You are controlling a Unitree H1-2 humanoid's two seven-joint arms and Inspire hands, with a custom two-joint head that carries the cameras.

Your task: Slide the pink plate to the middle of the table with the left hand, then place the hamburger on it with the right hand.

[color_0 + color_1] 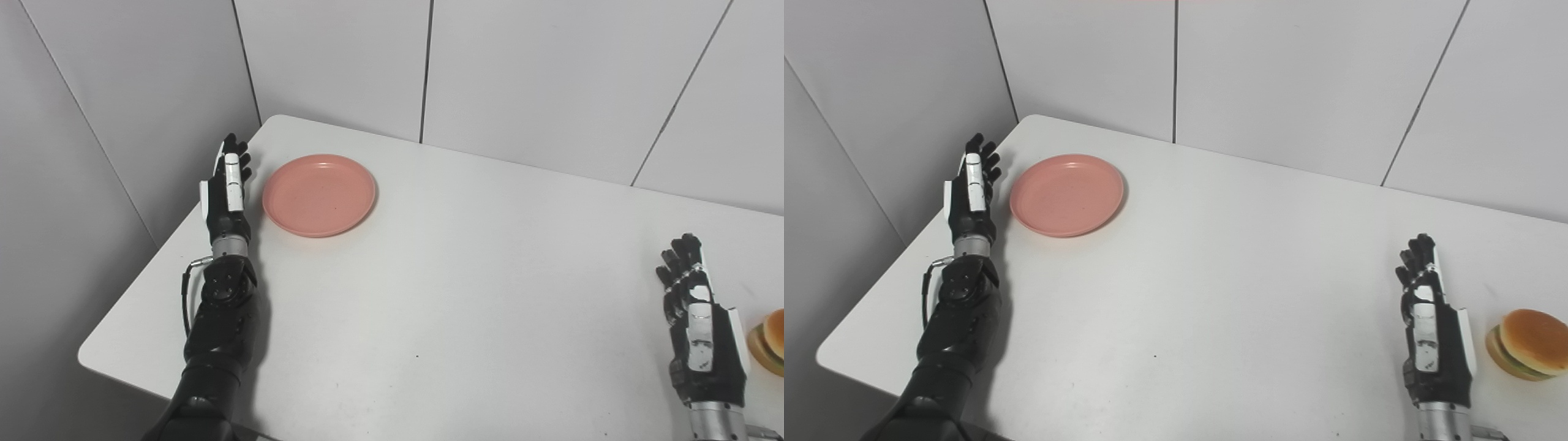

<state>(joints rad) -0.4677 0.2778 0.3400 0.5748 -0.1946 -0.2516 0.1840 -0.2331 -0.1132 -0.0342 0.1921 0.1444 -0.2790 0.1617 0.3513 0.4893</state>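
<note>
Plate status from my feed: pink plate [319, 195] sits flat on the white surface [465, 294], far-left area near the back corner, nothing on it. Not in the middle yet.

Left hand [225, 187] is just beside the plate's left rim, on the side toward the surface's left edge. I see it edge-on, fingers [235, 149] extended and pointing away from me, holding nothing, so it reads as released. A thin gap shows between hand and rim in both views; I can't confirm contact. Left forearm [223, 318] runs up from the bottom edge along the left side of the surface.

Right hand [1432, 324] is at the near right, fingers stretched out and a bit spread, also empty. It looks low over the surface; I can't tell whether it's resting on it or just above.

Hamburger [1525, 344] is on the surface just to the right of the right hand, apart from it, untouched. It's cut off by the frame edge in the left eye view, whole in the right eye view: tan bun on top, greenish layer beneath. Well apart from the plate, opposite side of the surface.

Grey panelled walls [551, 79] behind and to the left.
</note>
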